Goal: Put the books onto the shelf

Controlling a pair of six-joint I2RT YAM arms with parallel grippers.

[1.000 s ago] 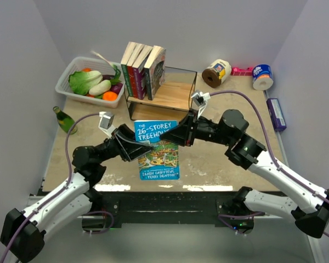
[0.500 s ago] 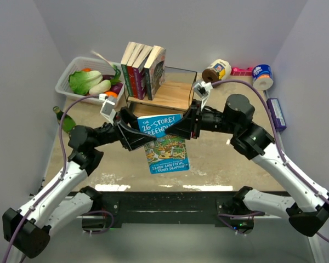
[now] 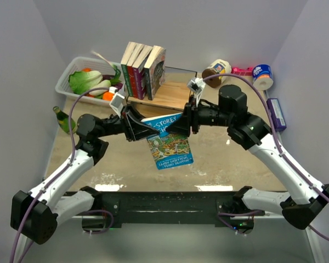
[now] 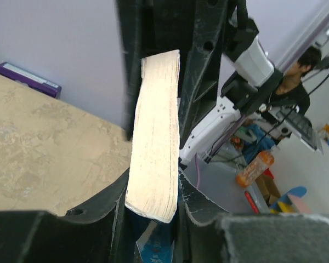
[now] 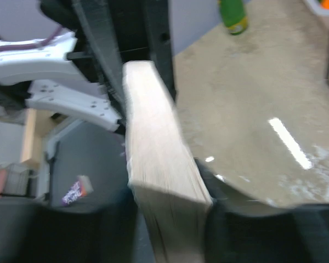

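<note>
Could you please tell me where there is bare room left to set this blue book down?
The light wooden board of the black-framed shelf is bare right of the four upright paperbacks. The beige tabletop lies open below the held blue cartoon-covered book, toward the long purple box. The back-left corner is crowded by the white vegetable basket.

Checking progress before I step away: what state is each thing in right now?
blue book: in the air, tilted.
left gripper: shut on blue book.
right gripper: opening around blue book.
four books: standing on shelf, leaning.
white basket: holding vegetables.
</note>
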